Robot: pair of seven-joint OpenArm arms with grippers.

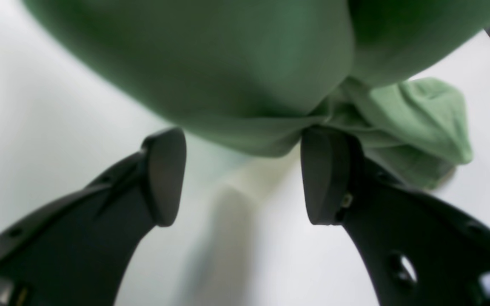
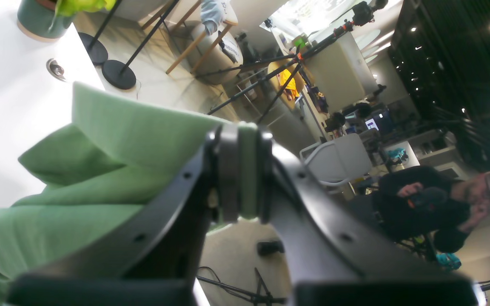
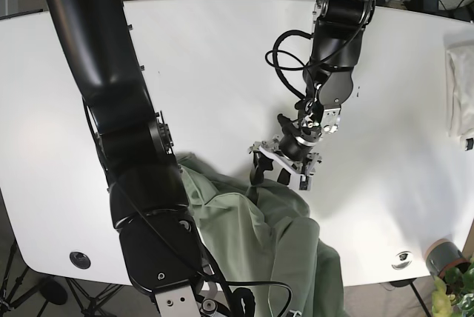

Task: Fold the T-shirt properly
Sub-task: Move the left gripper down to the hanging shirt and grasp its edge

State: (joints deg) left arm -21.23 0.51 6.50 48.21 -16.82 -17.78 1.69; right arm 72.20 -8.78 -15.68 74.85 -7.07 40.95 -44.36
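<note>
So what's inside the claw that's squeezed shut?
Green T-shirt cloth is pinched between the right gripper pads, a strip showing in the gap. How much fabric sits deeper in the clamp is hidden by the black fingers.

Glossy black tubular arms, a looping black cable (image 3: 285, 50), and seemingly matte black curved fingers (image 1: 164, 176).

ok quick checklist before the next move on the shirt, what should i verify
1. Right gripper shut on green shirt: ok, cloth clamped between its fingers.
2. Left gripper holding cloth: not ok, open, shirt edge only near its fingers.
3. Shirt flat on the table: not ok, bunched at the near edge.
4. Shirt fully on the table: cannot tell, it reaches the edge.
5. White cloth clear of the arms: ok, right side.
</note>
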